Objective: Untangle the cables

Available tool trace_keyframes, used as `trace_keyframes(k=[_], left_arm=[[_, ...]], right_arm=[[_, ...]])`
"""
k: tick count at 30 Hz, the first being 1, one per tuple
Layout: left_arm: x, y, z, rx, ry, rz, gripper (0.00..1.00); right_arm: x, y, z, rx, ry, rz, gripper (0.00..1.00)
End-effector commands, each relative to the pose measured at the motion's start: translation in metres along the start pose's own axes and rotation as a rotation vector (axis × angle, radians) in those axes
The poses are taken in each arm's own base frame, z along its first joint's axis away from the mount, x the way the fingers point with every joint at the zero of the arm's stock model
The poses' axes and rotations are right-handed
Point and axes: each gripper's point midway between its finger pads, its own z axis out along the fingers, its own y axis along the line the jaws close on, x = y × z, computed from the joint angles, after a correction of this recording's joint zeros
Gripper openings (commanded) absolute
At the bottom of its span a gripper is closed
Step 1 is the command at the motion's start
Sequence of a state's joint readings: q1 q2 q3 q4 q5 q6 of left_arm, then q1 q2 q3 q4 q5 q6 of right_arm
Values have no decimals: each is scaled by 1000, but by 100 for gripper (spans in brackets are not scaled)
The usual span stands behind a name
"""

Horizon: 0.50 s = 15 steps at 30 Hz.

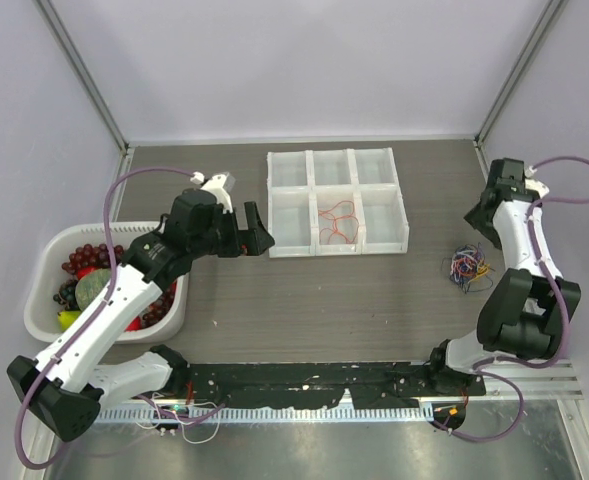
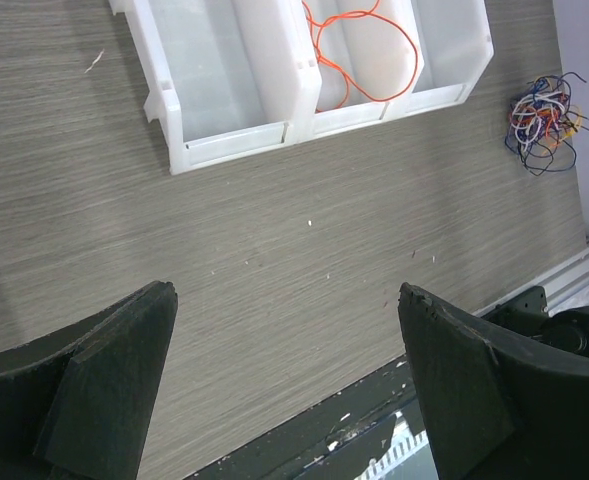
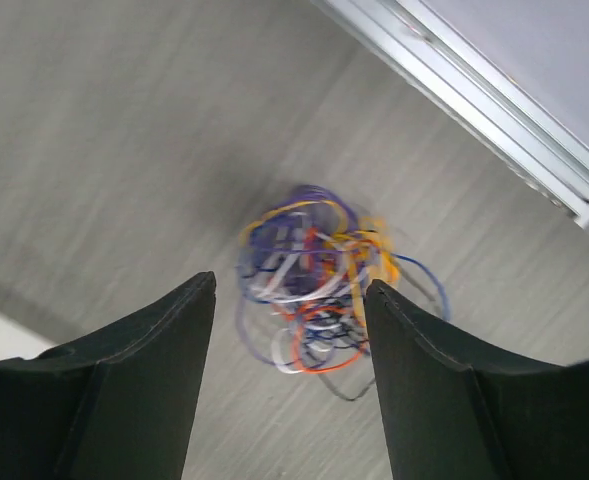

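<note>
A tangle of thin cables (image 1: pixel 468 265) in purple-blue, white, yellow, red-orange and black lies on the table at the right. It shows blurred in the right wrist view, where the tangle (image 3: pixel 319 290) sits just beyond the fingertips. My right gripper (image 3: pixel 290 282) hangs over it, open, holding nothing; from above, the right gripper (image 1: pixel 477 222) is just behind the tangle. One red-orange cable (image 1: pixel 337 222) lies loose in the white tray (image 1: pixel 404 215), in its front middle compartment. My left gripper (image 1: pixel 262 228) stands wide open and empty at the tray's left side.
A white basket (image 1: pixel 44 262) with grapes and other fruit sits at the left, under the left arm. A black rail (image 1: pixel 304 380) runs along the near edge. An aluminium frame post (image 3: pixel 474 110) borders the table at the right.
</note>
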<state>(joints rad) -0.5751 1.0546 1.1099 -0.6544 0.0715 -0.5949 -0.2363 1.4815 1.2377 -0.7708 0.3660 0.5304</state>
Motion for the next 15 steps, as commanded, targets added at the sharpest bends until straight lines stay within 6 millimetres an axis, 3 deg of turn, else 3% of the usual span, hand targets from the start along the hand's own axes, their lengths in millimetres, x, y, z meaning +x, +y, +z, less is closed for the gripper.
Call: trace_keyframes(k=[1, 3, 5, 8, 9, 10, 11, 15], left_arm=[[-16, -16, -5, 64, -39, 26, 97], [-16, -18, -5, 71, -37, 40, 97], [-16, -16, -6, 64, -38, 47, 97], [-13, -14, -6, 57, -32, 46, 97], [-12, -13, -5, 57, -29, 41, 96], [-11, -13, -3, 57, -24, 36, 96], [-8, -13, -1, 58, -15, 28, 96], [-2, -18, 10, 77, 26, -28, 96]], right_arm=[[12, -31, 22, 116, 44, 57, 67], [22, -34, 37, 130, 92, 46, 65], [39, -33, 46, 120, 145, -3, 56], [66, -30, 41, 74, 190, -2, 53], [87, -29, 41, 46, 236, 1, 51], [94, -22, 33, 4, 239, -7, 49], [115, -18, 32, -30, 286, -22, 45], [183, 22, -10, -204, 367, -164, 41]])
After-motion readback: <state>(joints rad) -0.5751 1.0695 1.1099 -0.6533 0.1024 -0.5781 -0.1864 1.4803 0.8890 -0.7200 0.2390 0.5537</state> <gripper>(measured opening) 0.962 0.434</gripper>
